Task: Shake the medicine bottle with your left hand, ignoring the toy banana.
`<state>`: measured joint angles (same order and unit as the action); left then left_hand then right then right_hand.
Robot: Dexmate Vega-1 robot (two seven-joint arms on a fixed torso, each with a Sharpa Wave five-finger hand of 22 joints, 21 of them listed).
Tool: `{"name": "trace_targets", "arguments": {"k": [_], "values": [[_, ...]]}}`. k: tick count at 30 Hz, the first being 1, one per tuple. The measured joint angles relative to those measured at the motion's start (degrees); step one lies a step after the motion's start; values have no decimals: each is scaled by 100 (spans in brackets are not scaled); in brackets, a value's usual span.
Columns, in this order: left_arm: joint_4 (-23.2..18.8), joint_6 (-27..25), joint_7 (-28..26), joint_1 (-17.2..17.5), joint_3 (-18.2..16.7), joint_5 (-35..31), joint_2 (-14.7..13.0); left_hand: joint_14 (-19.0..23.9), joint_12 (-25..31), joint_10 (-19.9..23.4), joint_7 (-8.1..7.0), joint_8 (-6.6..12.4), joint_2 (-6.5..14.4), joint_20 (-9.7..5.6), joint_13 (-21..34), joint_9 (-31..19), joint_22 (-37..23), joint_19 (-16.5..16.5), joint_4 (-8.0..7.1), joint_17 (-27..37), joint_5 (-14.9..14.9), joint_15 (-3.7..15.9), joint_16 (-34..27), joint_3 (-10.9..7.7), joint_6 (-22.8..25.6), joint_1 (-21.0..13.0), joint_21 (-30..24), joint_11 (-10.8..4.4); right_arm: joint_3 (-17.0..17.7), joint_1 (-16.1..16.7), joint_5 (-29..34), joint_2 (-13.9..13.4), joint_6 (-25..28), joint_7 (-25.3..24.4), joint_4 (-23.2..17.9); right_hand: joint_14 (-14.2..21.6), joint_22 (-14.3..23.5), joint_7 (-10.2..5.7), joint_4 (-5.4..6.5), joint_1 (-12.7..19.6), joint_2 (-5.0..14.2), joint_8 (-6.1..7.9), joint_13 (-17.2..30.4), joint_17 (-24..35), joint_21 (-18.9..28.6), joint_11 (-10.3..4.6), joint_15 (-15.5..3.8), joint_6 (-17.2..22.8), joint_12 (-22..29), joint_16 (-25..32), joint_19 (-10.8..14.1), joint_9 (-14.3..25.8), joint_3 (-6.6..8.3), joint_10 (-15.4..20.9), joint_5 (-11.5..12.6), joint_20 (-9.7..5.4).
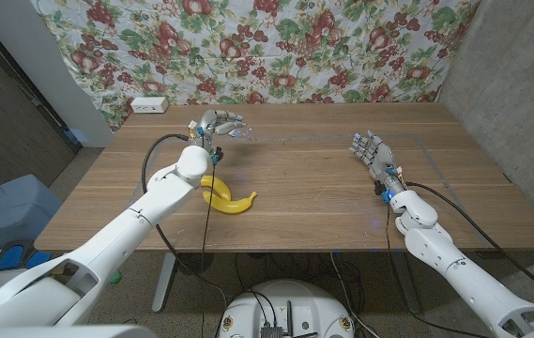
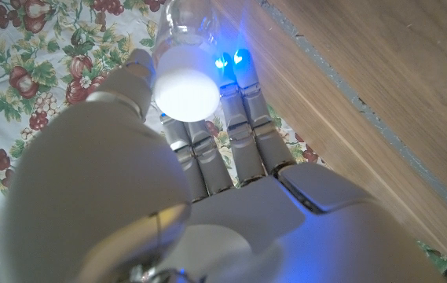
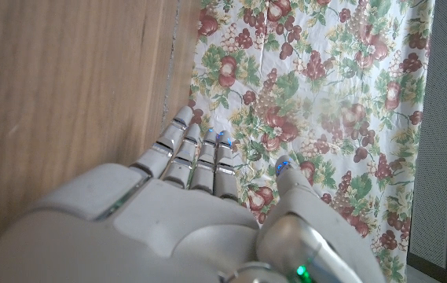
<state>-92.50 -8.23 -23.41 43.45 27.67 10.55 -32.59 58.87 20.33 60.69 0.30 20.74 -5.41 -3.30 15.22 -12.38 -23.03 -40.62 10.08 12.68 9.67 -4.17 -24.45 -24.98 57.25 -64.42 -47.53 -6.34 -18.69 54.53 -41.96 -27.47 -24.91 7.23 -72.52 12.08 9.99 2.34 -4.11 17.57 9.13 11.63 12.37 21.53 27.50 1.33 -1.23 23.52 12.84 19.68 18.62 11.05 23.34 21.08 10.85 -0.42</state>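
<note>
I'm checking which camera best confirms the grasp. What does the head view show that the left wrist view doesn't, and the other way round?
Head view alone: the toy banana lying on the table near the left arm, the right robot hand holding nothing with fingers apart, and a white box at the table's back edge.

Left wrist view alone: the medicine bottle's white cap close up, pressed between thumb and fingers, with blue fingertip lights.

Both: the left robot hand gripping the clear medicine bottle, the wooden tabletop, and the floral cloth.
</note>
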Motion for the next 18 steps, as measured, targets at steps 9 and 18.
{"name": "trace_targets", "arguments": {"k": [9,18], "values": [[-208,55,18,122,-129,74,-94,9,-16,22,28,-41,0,-29,-39,0,-24,31,0,0,9,10,1,49,32,0,-103,-22,-38,-77,52,29,0,-12,52,0,0,0,0,0,0,0,0,0,0,0,0,0,0,0,0,0,0,0,0,0],[-408,238,-2,273,-285,160,-153,9,-39,22,0,-62,39,-27,-24,0,-50,92,6,2,9,11,6,104,60,-63,-164,-22,-75,-159,100,58,0,-39,106,2,0,0,0,0,0,0,0,-29,0,0,-2,0,0,0,0,0,0,0,0,0]]}}
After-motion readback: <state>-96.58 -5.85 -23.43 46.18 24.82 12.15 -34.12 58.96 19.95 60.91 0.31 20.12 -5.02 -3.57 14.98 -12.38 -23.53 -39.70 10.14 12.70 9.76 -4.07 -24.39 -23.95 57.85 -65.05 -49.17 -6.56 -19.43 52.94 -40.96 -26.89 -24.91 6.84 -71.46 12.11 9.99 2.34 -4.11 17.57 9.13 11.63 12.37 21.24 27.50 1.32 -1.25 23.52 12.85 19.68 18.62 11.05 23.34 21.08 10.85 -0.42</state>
